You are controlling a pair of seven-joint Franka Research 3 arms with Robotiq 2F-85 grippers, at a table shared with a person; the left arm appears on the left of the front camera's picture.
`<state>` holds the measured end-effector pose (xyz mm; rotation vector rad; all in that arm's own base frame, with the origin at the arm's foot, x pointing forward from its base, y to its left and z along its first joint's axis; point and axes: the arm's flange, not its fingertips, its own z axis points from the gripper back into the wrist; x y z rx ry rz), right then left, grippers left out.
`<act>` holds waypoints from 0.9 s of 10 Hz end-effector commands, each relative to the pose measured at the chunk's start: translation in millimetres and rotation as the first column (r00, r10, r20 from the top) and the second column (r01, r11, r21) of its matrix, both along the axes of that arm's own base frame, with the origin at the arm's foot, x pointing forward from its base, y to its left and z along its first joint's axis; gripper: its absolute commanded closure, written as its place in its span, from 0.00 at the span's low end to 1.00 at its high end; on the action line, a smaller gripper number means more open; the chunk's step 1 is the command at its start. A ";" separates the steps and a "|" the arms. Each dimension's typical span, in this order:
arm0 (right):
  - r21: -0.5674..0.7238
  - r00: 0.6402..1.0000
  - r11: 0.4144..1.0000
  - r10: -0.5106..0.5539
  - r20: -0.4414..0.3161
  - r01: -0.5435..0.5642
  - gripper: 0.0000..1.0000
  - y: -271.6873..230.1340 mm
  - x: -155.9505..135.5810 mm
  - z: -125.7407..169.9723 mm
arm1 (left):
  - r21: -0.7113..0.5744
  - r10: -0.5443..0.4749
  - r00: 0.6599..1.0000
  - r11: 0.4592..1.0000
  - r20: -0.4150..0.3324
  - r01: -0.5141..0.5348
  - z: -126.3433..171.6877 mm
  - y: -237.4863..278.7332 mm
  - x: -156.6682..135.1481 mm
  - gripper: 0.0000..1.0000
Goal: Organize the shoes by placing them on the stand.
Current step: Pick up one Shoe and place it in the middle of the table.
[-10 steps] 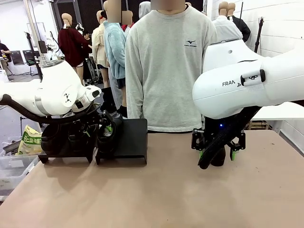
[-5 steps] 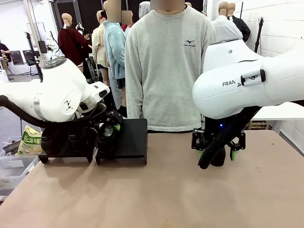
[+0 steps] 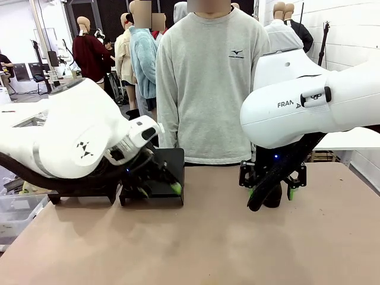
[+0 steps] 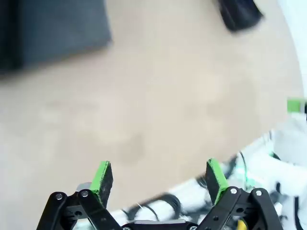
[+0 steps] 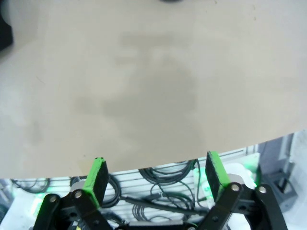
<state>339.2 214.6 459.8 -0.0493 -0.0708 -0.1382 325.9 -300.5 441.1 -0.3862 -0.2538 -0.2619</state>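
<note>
Front view shows the left gripper [image 3: 159, 184] low before the black stand [image 3: 160, 173] left of the table's [image 3: 196, 243] center, and the right gripper [image 3: 272, 189] hovering near the far right edge around one black shoe [image 3: 273, 196]. Left wrist view adds what that hides: its green pads [image 4: 102, 176] spread wide with nothing between, bare tabletop, and a blurred shoe [image 4: 238, 14] near the top. Right wrist view shows its pads [image 5: 96, 175] equally parted and empty.

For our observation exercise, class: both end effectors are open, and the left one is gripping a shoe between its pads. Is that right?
Not quite. Both are open, but the left end effector grips nothing: the left wrist view shows only bare table between its green pads.
</note>
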 end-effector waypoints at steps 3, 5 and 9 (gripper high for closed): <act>0.006 1.000 1.000 0.002 -0.001 -0.002 0.00 0.0 0.7 1.2 | 0.078 -0.025 0.976 0.996 -0.218 0.043 -5.6 -14.0 1.5 0.00; 0.006 1.000 1.000 0.002 -0.001 -0.002 0.00 0.0 0.7 1.2 | 0.125 -0.012 0.969 0.991 -0.246 0.044 -10.5 -10.1 1.9 0.00; -0.008 0.981 0.985 0.174 0.089 -0.174 0.00 -41.3 46.0 40.5 | 0.081 -0.032 0.968 0.995 -0.249 0.054 -15.3 -9.6 -2.3 0.00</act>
